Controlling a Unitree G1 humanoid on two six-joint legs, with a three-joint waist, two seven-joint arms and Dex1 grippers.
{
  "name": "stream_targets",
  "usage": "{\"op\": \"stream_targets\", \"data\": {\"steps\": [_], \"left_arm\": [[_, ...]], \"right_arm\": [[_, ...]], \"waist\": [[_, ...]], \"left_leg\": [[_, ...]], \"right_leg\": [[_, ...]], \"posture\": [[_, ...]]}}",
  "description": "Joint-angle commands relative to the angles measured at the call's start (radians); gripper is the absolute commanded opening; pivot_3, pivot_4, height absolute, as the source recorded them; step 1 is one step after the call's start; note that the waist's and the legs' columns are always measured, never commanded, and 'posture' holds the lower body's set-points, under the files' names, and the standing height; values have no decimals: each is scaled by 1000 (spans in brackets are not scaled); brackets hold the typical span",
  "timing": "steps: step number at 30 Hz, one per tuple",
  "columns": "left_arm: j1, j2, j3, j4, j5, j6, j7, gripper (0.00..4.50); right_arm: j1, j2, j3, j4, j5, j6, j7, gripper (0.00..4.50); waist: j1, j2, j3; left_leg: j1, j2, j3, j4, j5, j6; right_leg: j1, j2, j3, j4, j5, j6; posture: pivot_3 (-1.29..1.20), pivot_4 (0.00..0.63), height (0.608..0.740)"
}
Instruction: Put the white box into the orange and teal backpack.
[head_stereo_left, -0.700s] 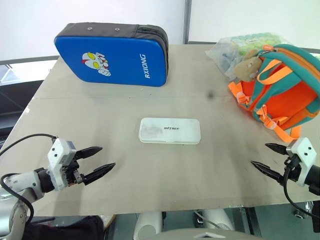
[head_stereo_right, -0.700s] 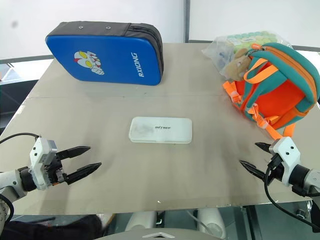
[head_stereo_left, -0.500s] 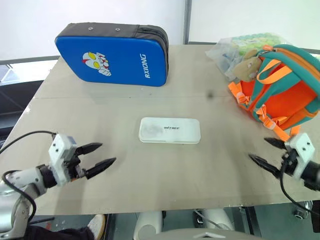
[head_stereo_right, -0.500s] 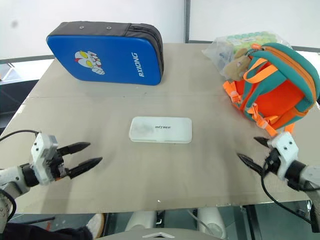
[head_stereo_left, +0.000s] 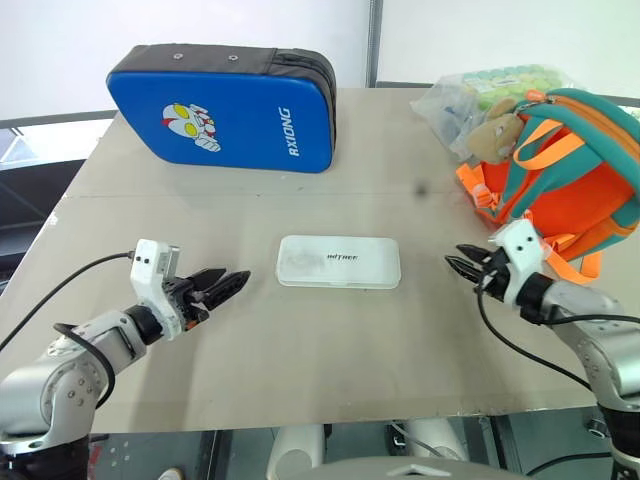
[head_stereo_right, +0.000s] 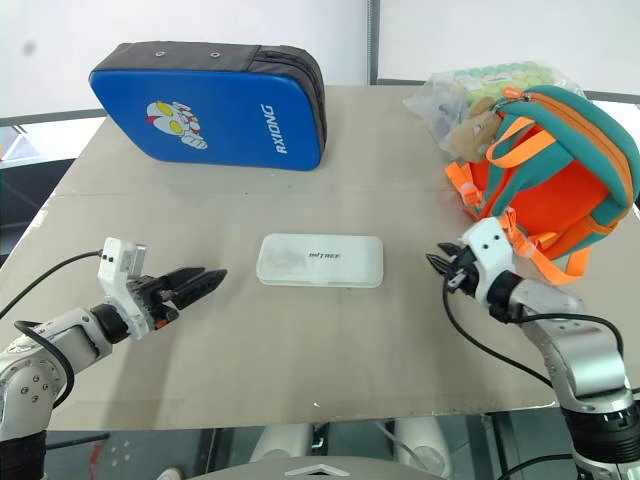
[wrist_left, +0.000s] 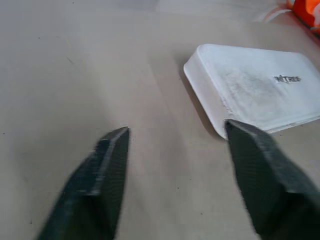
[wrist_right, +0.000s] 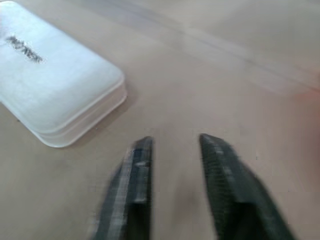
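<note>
While the white box (head_stereo_left: 339, 261) lies untouched, both grippers have closed in, left jaws spread, right jaws nearly together.

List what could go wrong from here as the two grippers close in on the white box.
1. The white box is flat and lies flush on the table, so the fingers may slide over its rounded edges instead of getting under it.
2. The left gripper and right gripper flank the box on opposite ends; uneven contact could push it sideways.
3. The orange and teal backpack shows no visible opening, so insertion may stall.
</note>
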Motion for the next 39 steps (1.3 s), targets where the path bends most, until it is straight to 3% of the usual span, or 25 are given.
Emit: {"op": "stream_targets", "data": {"steps": [1,3,4,10,14,19,23,25,29,33,37,39], "left_arm": [[-37,-34,-64,-26,49,-2,78,1169],[-50,-54,-116,-35,81,-6,101,223],[-58,-65,-137,-35,94,-11,113,90],[-109,-111,-254,7,200,-82,130,90],[-108,-98,-326,-30,233,-109,71,90],[-36,-22,-356,-96,239,-121,-32,90],[28,-15,-337,-115,248,-144,-41,90],[58,-25,-259,-104,140,-79,-71,90],[90,26,-108,-6,20,28,-133,1088],[143,185,-24,110,-39,119,-292,2746],[33,271,-7,162,-264,376,-356,4474],[-62,251,-37,186,-321,471,-313,4474]], "right_arm": [[-38,-17,79,0,-85,1,-26,0],[-54,-15,137,12,-134,1,-38,0],[-62,-12,164,16,-152,3,-40,0],[-143,97,281,109,-216,12,-66,0],[-191,125,309,178,-219,-35,-6,0],[-128,25,286,61,-124,-23,162,0],[-68,-40,245,12,-109,-8,192,0],[-60,-43,221,19,-126,-1,157,0],[-43,-71,199,58,-170,-47,133,0],[-39,-79,167,61,-158,-55,137,0],[-70,-58,179,94,-178,-76,130,0],[-98,-45,196,104,-183,-85,139,0]], "waist": [[1,-1,0],[1,-1,-1],[1,-2,-1],[0,-2,-1],[-2,-3,-2],[0,-3,-2],[0,-3,-2],[0,-3,-2],[-1,-3,-2],[-4,-3,-2],[-3,-2,-2],[0,-2,-1]], "left_leg": [[0,0,0,0,0,0],[1,-1,0,1,0,0],[1,-1,0,1,0,0],[1,0,0,1,0,0],[1,0,0,1,0,0],[1,0,0,0,0,0],[1,0,0,-1,0,0],[1,0,0,-1,0,0],[1,1,0,1,0,0],[3,1,0,1,0,0],[3,2,0,0,0,0],[3,2,0,1,0,0]], "right_leg": [[0,0,0,0,0,0],[1,0,0,0,0,0],[1,0,1,0,0,0],[0,1,0,1,0,-1],[0,1,1,1,1,-1],[0,1,1,0,0,-1],[0,0,1,0,0,0],[0,0,1,0,0,0],[0,0,0,0,-1,2],[0,1,-1,1,-2,3],[-1,1,-1,1,-2,3],[-1,1,-1,1,-2,3]], "posture": [[0,150,740],[0,150,740],[0,150,740],[0,150,740],[0,150,740],[0,150,740],[0,150,740],[0,150,740],[0,150,740],[0,150,740],[0,150,740],[0,150,740]]}}
